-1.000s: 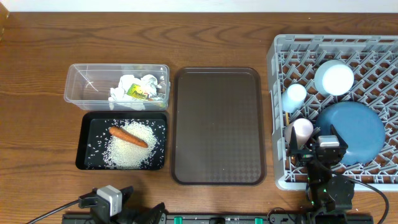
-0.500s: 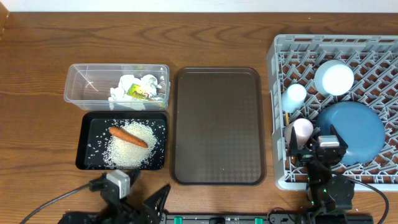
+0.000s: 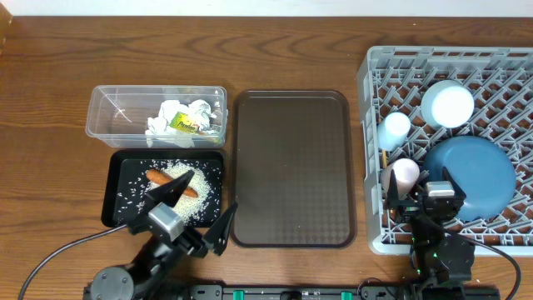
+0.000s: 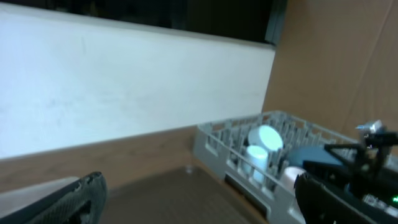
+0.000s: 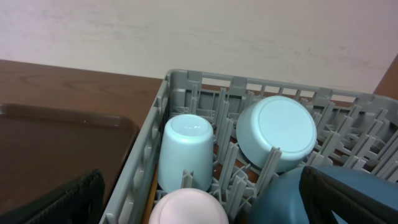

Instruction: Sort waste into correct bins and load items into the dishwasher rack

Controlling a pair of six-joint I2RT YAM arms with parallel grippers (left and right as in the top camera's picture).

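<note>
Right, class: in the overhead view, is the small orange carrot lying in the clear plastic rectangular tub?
No, the small orange carrot lies among white rice grains in the shallow black rectangular bin.

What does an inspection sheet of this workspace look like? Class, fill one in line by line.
Surface: wooden table, brown.
Job's things: clear tub holds paper wads; black bin holds carrot and rice; rack holds blue plate, bowl, light blue cup, pinkish cup.
Clutter: brown tray between bins and rack.
Grippers: left gripper open above black bin's near edge; right gripper open at rack's near side; neither holds anything.
Cables: black cables by both arm bases.
Surroundings: white wall behind table.
</note>
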